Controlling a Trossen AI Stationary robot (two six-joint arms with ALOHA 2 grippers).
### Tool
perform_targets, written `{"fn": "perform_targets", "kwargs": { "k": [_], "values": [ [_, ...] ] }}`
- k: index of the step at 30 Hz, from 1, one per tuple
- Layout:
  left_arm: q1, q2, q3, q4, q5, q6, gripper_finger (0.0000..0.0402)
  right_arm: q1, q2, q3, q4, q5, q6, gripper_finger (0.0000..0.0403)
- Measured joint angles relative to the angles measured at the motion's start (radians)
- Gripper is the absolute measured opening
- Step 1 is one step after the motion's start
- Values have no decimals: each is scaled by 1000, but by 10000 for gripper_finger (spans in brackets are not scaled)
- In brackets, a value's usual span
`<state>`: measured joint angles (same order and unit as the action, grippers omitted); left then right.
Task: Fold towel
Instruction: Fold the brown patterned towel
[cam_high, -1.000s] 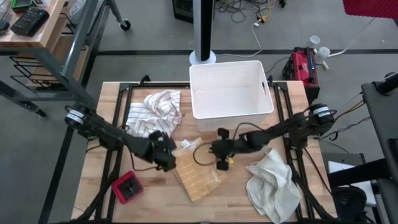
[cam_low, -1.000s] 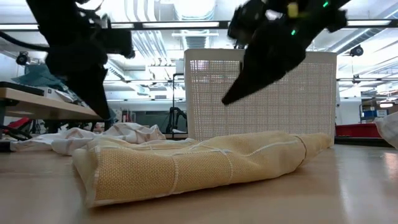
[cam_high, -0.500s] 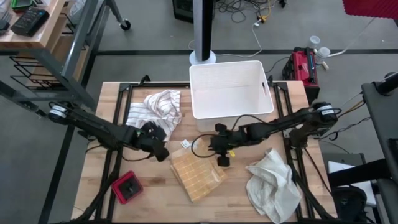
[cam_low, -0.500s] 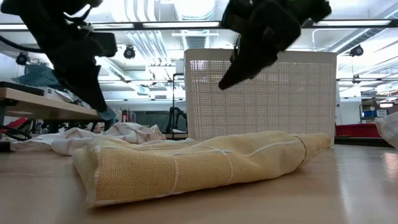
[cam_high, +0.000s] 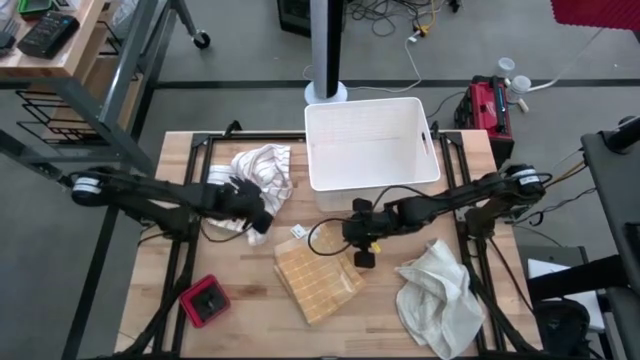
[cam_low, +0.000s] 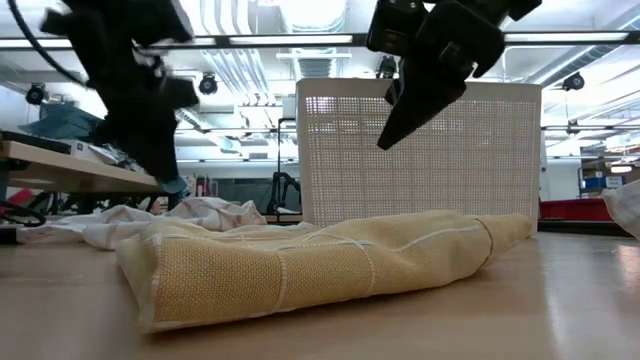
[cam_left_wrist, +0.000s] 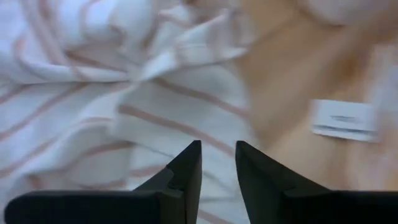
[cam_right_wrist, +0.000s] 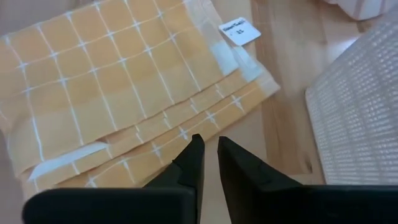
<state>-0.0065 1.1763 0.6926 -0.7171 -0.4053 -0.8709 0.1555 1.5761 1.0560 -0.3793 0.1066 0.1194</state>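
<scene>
The folded yellow checked towel (cam_high: 317, 284) lay on the desk (cam_high: 400, 335), near of the white basket (cam_high: 371, 143). The right pincer (cam_high: 364, 257) hovered above its far right edge, fingers slightly apart, empty. The left pincer (cam_high: 258, 223), narrowly apart, hung over the striped cloth (cam_high: 246, 178).

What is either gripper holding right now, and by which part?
Nothing. The right gripper hangs empty above the yellow towel; the left gripper hangs empty over the striped towel.
</scene>
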Motion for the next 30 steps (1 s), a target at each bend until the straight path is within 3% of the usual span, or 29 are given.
{"fn": "perform_targets", "kwargs": {
  "k": [8, 13, 18, 22, 30],
  "values": [
    [281, 105, -81, 80, 11, 131, 135, -1, 0, -1, 12, 32, 0, 92],
    [335, 124, -124, 300, 150, 296, 147, -1, 0, -1, 16, 35, 1, 127],
    [356, 137, -167, 415, 214, 309, 146, -1, 0, -1, 17, 35, -18, 155],
    [349, 139, -186, 421, 213, 304, 117, -1, 0, -1, 18, 35, -26, 168],
    [330, 112, -187, 412, 202, 327, 9, -1, 0, -1, 18, 53, -43, 164]
  ]
}}
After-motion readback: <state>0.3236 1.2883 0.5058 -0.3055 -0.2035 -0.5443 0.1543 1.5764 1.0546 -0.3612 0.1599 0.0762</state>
